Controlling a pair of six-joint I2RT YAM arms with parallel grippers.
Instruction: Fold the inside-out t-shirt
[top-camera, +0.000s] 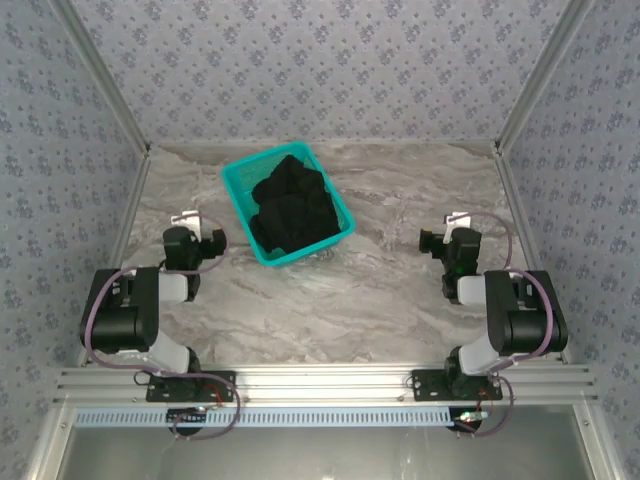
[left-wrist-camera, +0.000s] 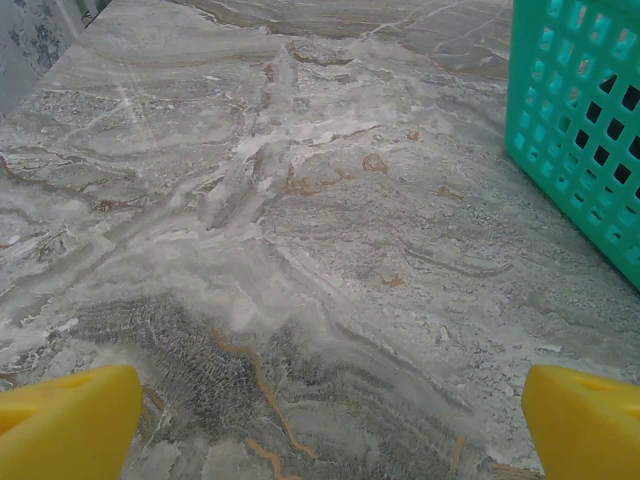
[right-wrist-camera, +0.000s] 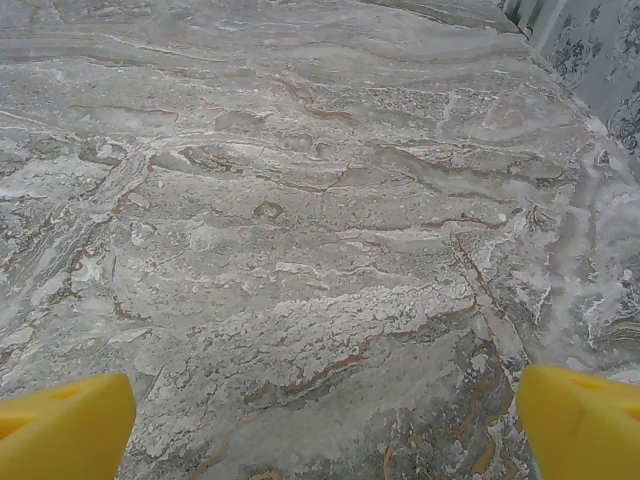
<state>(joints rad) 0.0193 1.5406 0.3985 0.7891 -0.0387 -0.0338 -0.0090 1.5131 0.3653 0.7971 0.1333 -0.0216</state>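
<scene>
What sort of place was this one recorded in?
Probably a staged robot recording booth, not a home: patterned wall panels on an aluminium frame enclose a marble-look table, with a teal basket holding the black t-shirt.

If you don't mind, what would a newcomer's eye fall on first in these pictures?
The teal mesh basket stands out first, far centre-left on the marble table, with the crumpled black t-shirt heaped inside. Next come the left gripper and right gripper, both open and holding nothing, one on either side of it.
</scene>
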